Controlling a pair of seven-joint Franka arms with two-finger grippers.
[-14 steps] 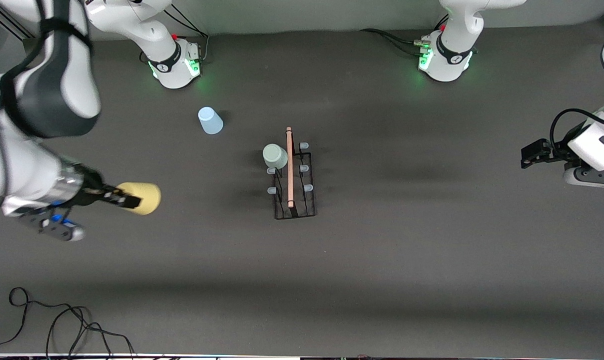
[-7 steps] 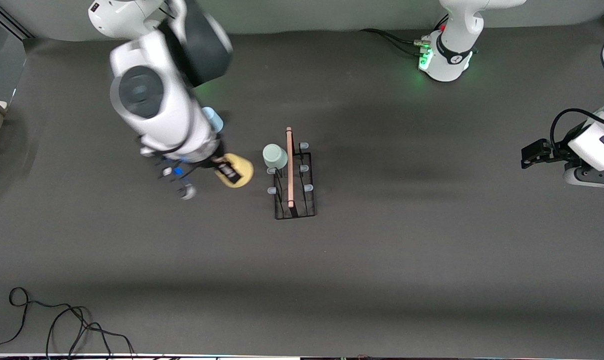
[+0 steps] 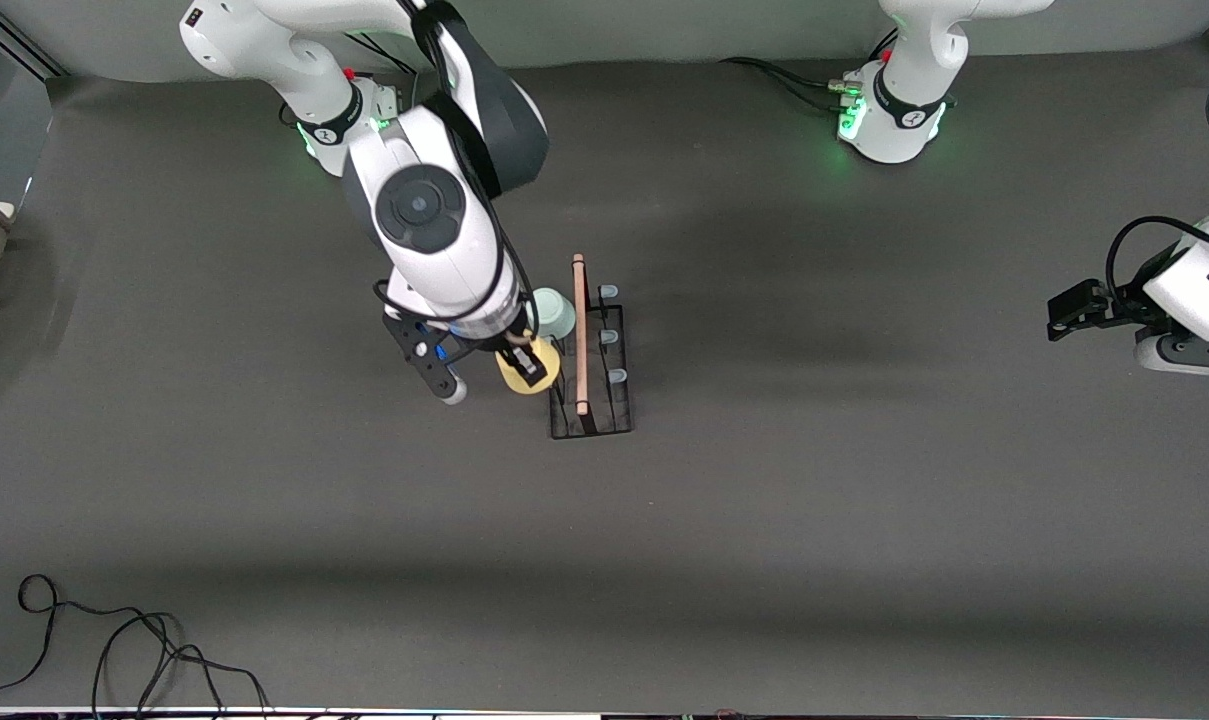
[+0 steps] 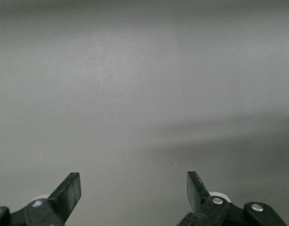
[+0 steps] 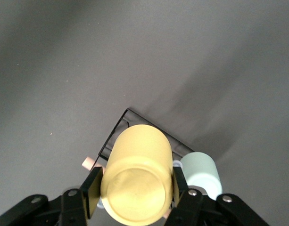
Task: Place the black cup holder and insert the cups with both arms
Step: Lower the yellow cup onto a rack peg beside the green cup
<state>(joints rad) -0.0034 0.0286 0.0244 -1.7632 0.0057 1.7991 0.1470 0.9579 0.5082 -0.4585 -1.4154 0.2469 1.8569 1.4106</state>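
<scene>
The black cup holder (image 3: 590, 424) with its wooden rod handle (image 3: 579, 320) stands mid-table. A pale green cup (image 3: 556, 312) sits upside down on a peg at the end nearer the robots' bases. My right gripper (image 3: 527, 366) is shut on the yellow cup (image 3: 536, 378) and holds it bottom-up over the pegs beside the green cup. In the right wrist view the yellow cup (image 5: 137, 179) sits between the fingers, with the green cup (image 5: 201, 173) and the rack wire (image 5: 117, 127) below. The pale blue cup is hidden by the right arm. My left gripper (image 3: 1062, 316) waits open and empty at the left arm's end of the table.
Three pegs with pale caps (image 3: 610, 336) stand bare on the rack's side toward the left arm. A black cable (image 3: 114, 640) lies near the front edge at the right arm's end. The left wrist view shows only bare grey table (image 4: 144, 94).
My right arm has swung from the right arm's end of the table to the rack, carrying the yellow cup over the pegs beside the green cup. The left arm has barely moved.
</scene>
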